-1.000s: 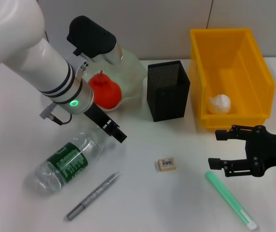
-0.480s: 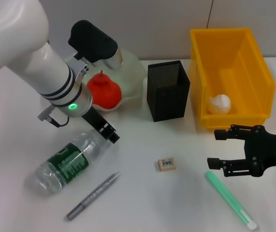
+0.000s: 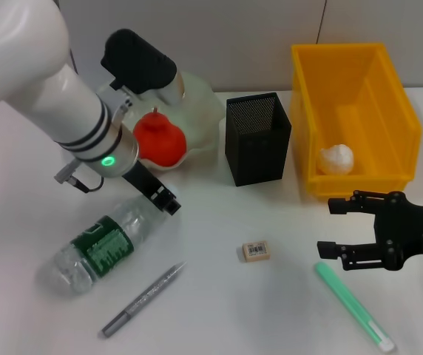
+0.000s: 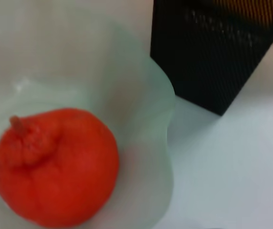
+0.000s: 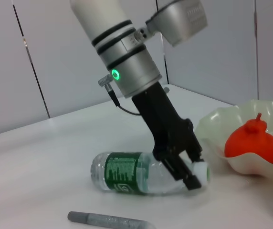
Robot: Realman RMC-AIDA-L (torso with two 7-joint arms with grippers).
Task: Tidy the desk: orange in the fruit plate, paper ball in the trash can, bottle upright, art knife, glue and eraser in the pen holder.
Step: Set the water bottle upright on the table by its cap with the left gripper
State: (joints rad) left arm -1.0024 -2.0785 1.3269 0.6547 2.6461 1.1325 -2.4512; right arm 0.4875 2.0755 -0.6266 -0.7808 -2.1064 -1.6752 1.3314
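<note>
Head view shows that the orange [image 3: 159,140] already sits in the fruit plate [image 3: 204,111] near the far edge of the surface, and the paper ball [image 3: 336,158] already lies in the trash can [image 3: 359,59] at the far right corner. The step in hand is, I judge, the bottle [image 3: 97,251], which lies on its side in the near left part of the surface, with the cap toward the plate. The left tool [image 3: 165,203] is down at the cap end of the bottle; in the right wrist view its fingers [image 5: 190,179] stand on both sides of the white cap [image 5: 201,171], but I cannot tell if they press it. The right tool [image 3: 336,226] hovers with its fingers spread near the right edge, just beside the trash can and the green stick [image 3: 353,306]. The eraser [image 3: 256,251] lies in the middle, in front of the pen holder [image 3: 258,138], and a grey pen-like tool [image 3: 142,299] lies near the front edge. The next move probably calls for a firm hold on the neck and a slow lift of the cap end until the bottle stands.
</note>
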